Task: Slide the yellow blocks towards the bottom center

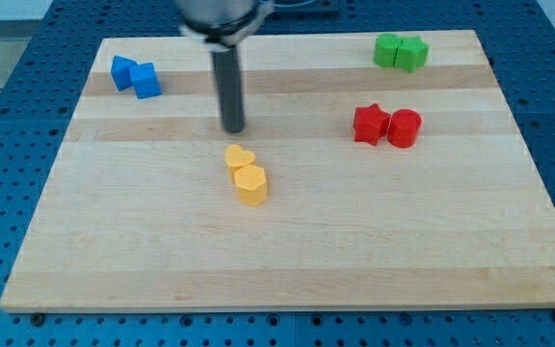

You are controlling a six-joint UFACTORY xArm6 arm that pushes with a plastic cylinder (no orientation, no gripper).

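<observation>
Two yellow blocks sit touching near the board's middle: a yellow heart-shaped block (240, 159) and, just below and right of it, a yellow hexagonal block (251, 184). My tip (233, 129) is the lower end of a dark rod coming down from the view's top. It stands just above the yellow heart block in the view, a small gap apart from it.
Two blue blocks (135, 76) sit touching at the top left. Two green blocks (401, 51) sit touching at the top right. A red star block (370, 123) and a red cylinder (404, 127) sit right of centre. The wooden board (287, 260) lies on a blue perforated table.
</observation>
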